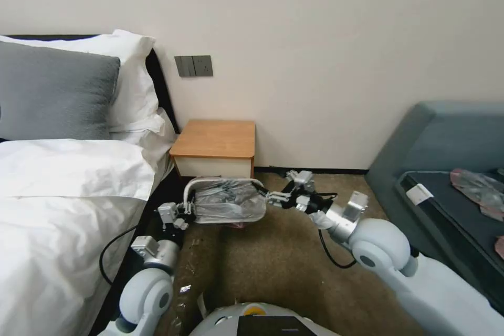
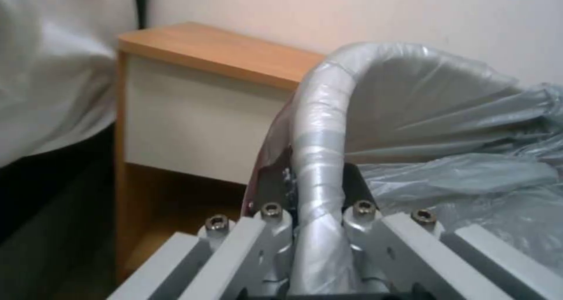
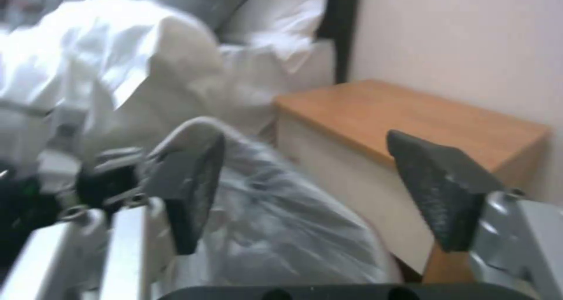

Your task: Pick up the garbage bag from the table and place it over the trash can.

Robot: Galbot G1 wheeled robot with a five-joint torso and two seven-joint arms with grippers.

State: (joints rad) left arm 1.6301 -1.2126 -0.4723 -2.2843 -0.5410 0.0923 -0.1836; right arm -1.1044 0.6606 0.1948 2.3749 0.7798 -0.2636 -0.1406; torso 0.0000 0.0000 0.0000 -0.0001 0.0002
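The trash can (image 1: 220, 180) stands on the carpet just in front of the table (image 1: 215, 139), its pale grey rim showing through the garbage bag (image 1: 228, 202), which is draped over and into it. My left gripper (image 1: 182, 216) is at the bin's left edge. In the left wrist view, this gripper (image 2: 314, 203) is shut on the bag-wrapped rim (image 2: 319, 128), with the table (image 2: 217, 53) behind. My right gripper (image 1: 273, 199) is at the bin's right side. In the right wrist view it (image 3: 314, 190) is open, its pads wide apart before the bag (image 3: 281, 221).
A bed with a white duvet (image 1: 58, 205) and pillows borders the left, close to my left arm. A grey-blue sofa (image 1: 446, 157) with loose plastic pieces (image 1: 478, 186) stands on the right. Brown carpet (image 1: 273, 273) lies between. A wall runs behind the table.
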